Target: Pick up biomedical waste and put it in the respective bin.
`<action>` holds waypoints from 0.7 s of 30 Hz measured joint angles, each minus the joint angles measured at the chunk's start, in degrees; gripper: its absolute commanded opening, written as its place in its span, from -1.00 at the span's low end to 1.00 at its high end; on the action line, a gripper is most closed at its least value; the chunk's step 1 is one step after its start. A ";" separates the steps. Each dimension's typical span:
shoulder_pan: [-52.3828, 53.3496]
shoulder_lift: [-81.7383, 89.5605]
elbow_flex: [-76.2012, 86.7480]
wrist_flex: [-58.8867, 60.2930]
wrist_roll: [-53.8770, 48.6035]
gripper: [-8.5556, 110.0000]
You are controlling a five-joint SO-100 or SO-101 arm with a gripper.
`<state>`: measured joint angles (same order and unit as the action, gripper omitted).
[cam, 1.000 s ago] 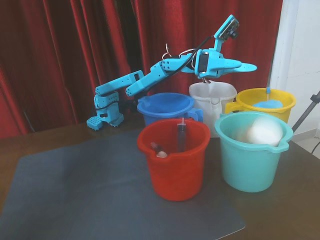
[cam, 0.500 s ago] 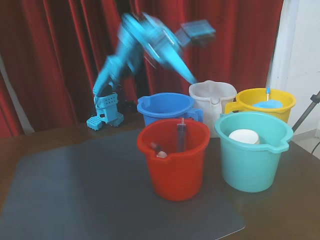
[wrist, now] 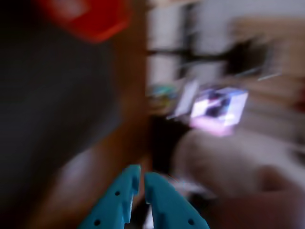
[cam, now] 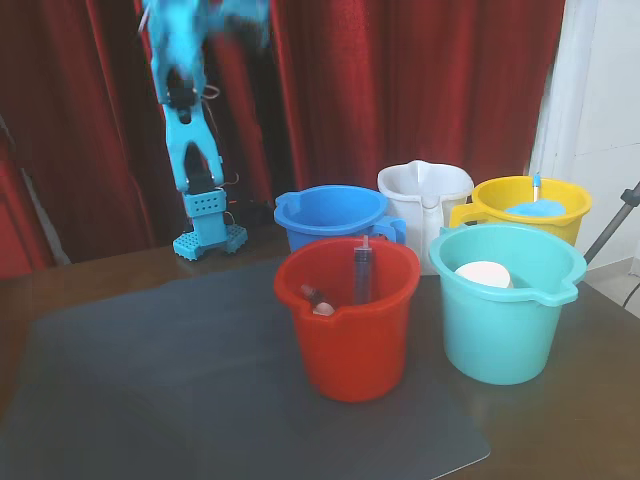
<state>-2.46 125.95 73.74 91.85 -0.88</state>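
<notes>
The turquoise bucket (cam: pixel 505 325) with a pouring lip stands at the right of the fixed view. Inside it lies a white round thing (cam: pixel 484 273) that looks like the paper cup's rim and inside; its fruit print is hidden. My turquoise arm (cam: pixel 192 150) is raised at the back left, far from the buckets, with its upper part blurred at the top edge. In the blurred wrist view my gripper (wrist: pixel 143 174) points away from the table, its fingers nearly together with nothing between them.
A red bucket (cam: pixel 350 330) holding purple-filled syringes (cam: pixel 361 272) stands mid-table on a dark mat (cam: pixel 150 400); it also shows in the wrist view (wrist: pixel 90 19). Behind are a blue bucket (cam: pixel 330 215), a white jug (cam: pixel 425 195) and a yellow bucket (cam: pixel 530 205).
</notes>
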 measured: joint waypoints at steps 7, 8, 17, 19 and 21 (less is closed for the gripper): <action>1.93 36.65 60.03 -22.41 -0.09 -0.86; 2.90 49.31 74.00 -27.07 -0.79 -0.86; 2.90 53.53 91.49 -30.06 -0.18 -0.84; 2.72 54.23 93.25 -30.15 -0.26 -0.84; 2.72 54.23 94.39 -29.79 -0.26 -0.86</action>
<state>0.26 180.18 168.13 62.05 -1.14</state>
